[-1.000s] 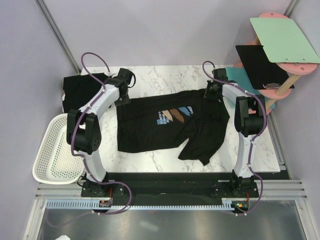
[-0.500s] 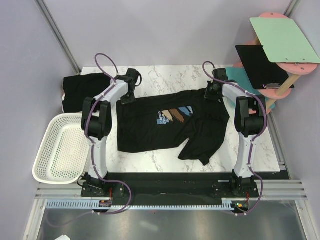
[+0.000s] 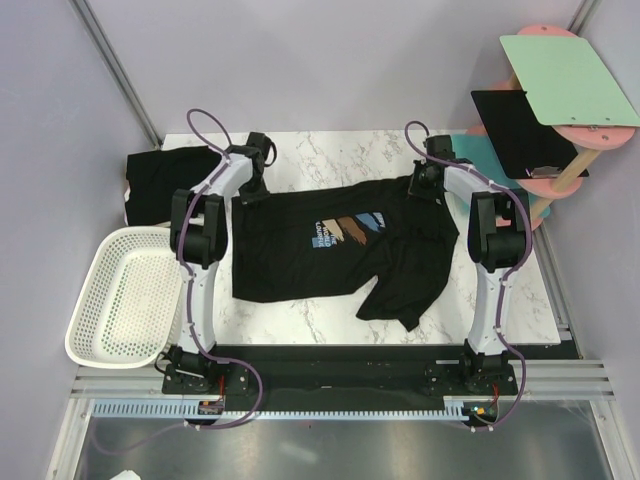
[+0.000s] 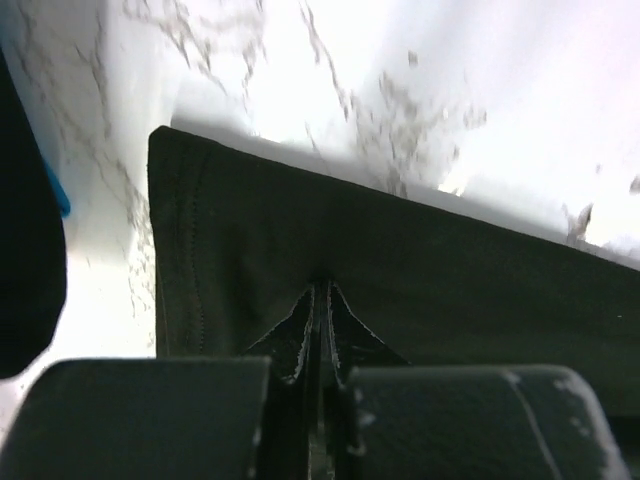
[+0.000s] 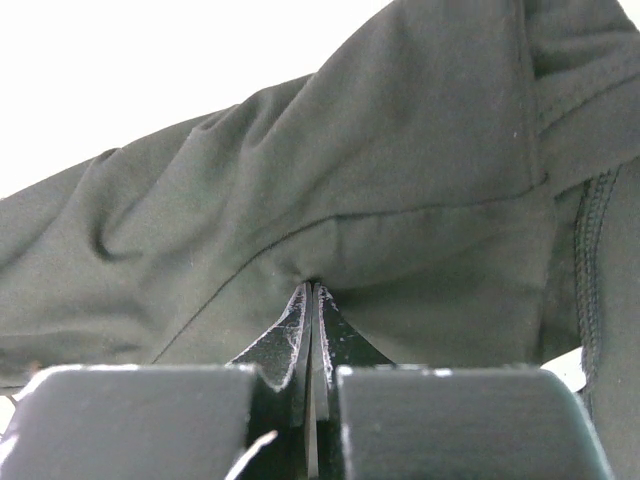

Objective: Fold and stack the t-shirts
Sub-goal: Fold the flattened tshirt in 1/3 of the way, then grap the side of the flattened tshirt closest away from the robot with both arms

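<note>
Pinching frame-cropped t-shirt [image 4: 450, 270]: left tool [image 4: 322, 292].

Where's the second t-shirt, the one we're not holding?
In the top view, the second t-shirt lies at the far left corner of the table, behind the white basket and left of the left gripper.

White arm links [image 3: 222, 182], black joints [image 3: 197, 228], purple cables [image 3: 189, 130].

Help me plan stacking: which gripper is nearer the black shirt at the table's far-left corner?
Left. The left gripper, shut on the printed shirt, sits just right of that black shirt; the right gripper clamps the printed shirt's opposite end, farther right.
</note>
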